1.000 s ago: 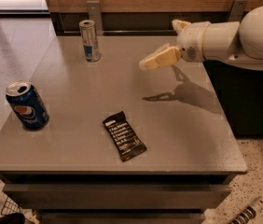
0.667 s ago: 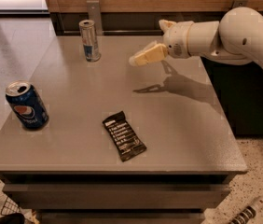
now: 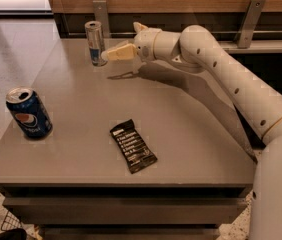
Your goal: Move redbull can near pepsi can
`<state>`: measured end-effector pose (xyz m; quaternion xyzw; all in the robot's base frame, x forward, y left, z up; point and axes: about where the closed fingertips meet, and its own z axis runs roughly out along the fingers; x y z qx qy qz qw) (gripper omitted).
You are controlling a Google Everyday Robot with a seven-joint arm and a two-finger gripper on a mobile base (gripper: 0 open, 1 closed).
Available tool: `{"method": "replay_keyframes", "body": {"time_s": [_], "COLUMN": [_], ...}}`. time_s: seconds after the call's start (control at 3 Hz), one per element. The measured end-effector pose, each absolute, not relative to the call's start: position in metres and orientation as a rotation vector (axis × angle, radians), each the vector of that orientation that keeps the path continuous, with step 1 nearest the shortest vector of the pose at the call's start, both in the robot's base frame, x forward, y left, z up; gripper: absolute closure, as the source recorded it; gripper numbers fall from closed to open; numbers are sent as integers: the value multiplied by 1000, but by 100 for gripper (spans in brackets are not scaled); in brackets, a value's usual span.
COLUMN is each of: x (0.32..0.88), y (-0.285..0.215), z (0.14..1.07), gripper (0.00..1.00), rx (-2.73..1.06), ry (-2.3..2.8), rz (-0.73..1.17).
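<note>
The redbull can [image 3: 95,42], slim and silver with blue panels, stands upright at the back of the grey table [image 3: 191,134], left of centre. The pepsi can [image 3: 28,112], stout and dark blue with a round logo, stands upright near the table's left edge, well in front of the redbull can. My gripper [image 3: 119,45] is just right of the redbull can, above the table, open and empty. One cream finger [image 3: 115,53] points left and its tip reaches the can's right side. The white arm stretches in from the right.
A black snack bar wrapper [image 3: 133,145] lies flat near the table's front middle. A wooden wall with metal brackets [image 3: 249,14] runs behind the table. The floor lies off the left edge.
My gripper has moved left across the back of the table, from right of centre to right beside the redbull can. Both cans and the wrapper have not moved.
</note>
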<state>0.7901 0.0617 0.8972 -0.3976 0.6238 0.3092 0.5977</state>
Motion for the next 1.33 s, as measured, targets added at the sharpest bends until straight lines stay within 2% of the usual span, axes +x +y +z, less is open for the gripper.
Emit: {"method": "replay_keyframes", "body": {"time_s": [0.67,1.0,1.33], "x": [818,817,817], "y": [114,118,121], "z": [892,892,892], "gripper": [0,16,39], "rx": [-915,-918,-921], "ry": [1396,1394,1393], "rz": [790,796,799]}}
